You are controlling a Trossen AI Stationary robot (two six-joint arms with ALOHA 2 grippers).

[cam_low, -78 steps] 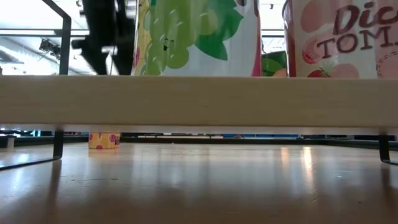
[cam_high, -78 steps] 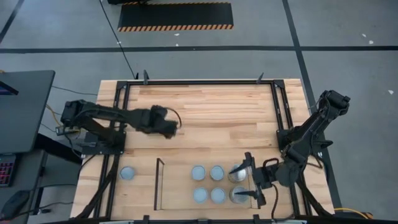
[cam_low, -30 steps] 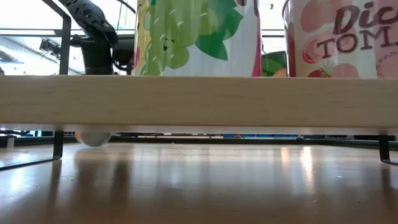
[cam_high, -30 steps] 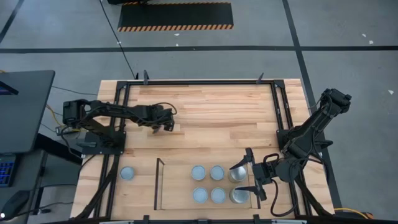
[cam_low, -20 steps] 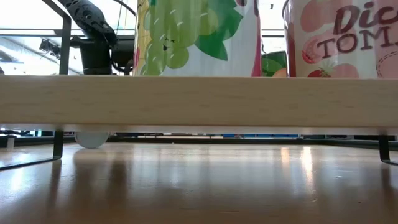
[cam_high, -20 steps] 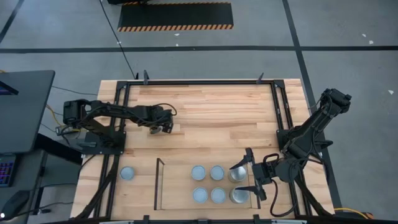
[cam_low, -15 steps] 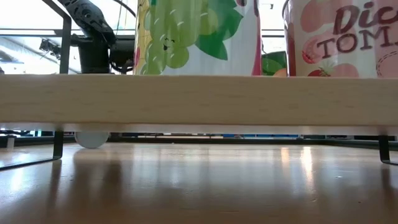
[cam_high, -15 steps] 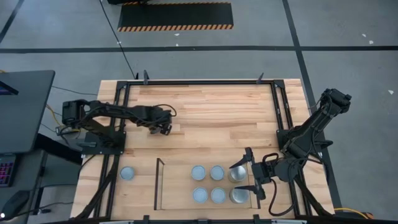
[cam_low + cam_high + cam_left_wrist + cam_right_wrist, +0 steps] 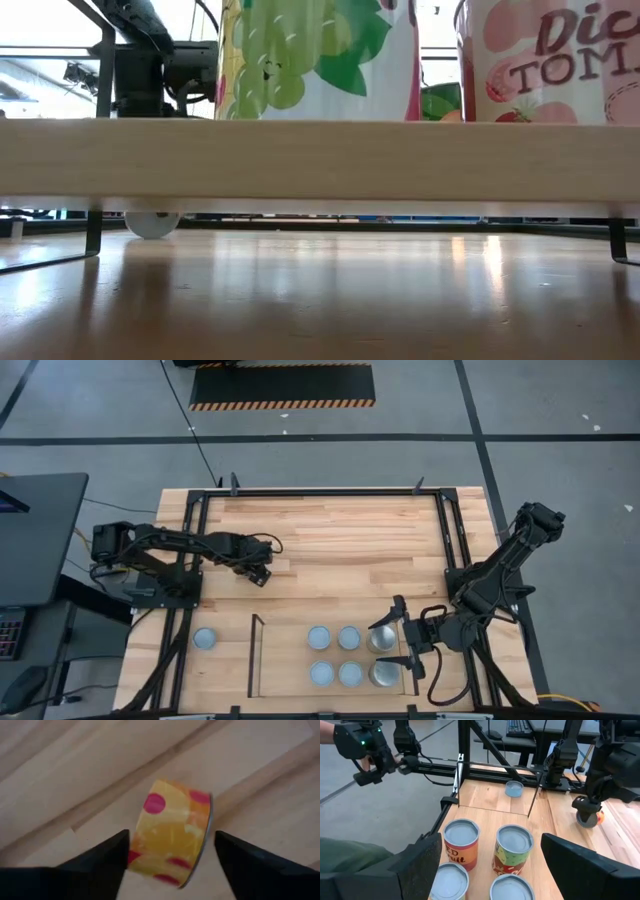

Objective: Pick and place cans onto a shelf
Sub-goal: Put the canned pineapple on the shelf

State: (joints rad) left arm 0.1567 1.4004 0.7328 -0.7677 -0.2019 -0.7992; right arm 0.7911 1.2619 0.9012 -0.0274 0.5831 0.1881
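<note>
In the high view, the left gripper (image 9: 256, 567) is over the open wood of the table (image 9: 340, 530), at about 10 o'clock from the table's middle. What is under it cannot be seen from above. The right gripper (image 9: 402, 641) waits at about 4 o'clock, its fingers spread wide, one at the back can of the last two cans of the shelf (image 9: 254, 656), the other between these two. The shelf holds six cans (image 9: 349, 637) in two rows of three, filling the right part of the bay; the left column is empty. One more can (image 9: 205, 638) stands alone outside the left rail, at about 8 o'clock.

In the low view, the wooden board of the shelf crosses the whole picture. A grape can (image 9: 318, 60) and a tomato can (image 9: 548, 60) stand on it. Under the board, far behind, a pale round object (image 9: 152, 223) lies on the table below the dark left arm.

In the left wrist view, a yellow can (image 9: 171, 839) with red dots lies on its side, between the two open fingers (image 9: 95, 857). They do not touch it yet. I judge the arm is low here to grasp this fallen can.

In the right wrist view, four cans stand just in front of the wide fingers (image 9: 420, 857), upright and close together. A person's sleeve shows at the edge.
</note>
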